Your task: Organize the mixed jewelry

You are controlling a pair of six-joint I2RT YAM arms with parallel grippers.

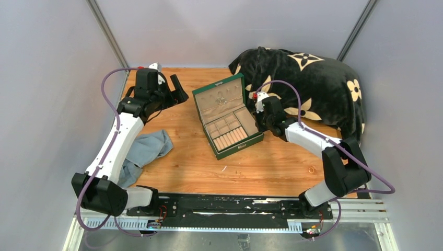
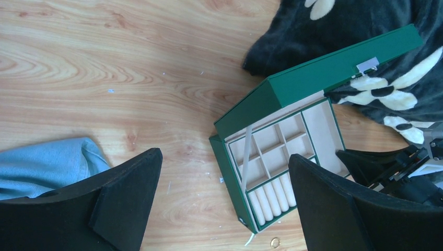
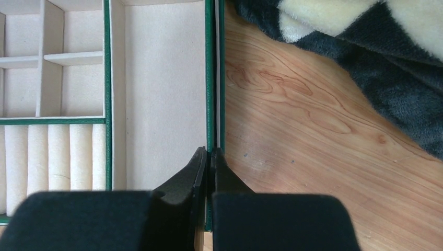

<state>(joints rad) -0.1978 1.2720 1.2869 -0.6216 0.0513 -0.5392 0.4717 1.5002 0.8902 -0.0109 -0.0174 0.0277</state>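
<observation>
Top external: grey walls (image 1: 47,78) ring the wooden worktop (image 1: 271,167); left fingers (image 2: 125,198) spread, right fingers (image 3: 201,167) pressed together at the green jewelry box (image 3: 211,78).

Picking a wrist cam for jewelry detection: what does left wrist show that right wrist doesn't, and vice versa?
Only left wrist: the box's raised lid with its clasp, the blue cloth, and a gold ring on the table by the box's corner.
Only right wrist: no new objects, only close detail: the right gripper shut, its tips right at the box's right wall.
Both: the box's compartments and ring rolls, the table, the black flowered blanket, and the right gripper.
</observation>
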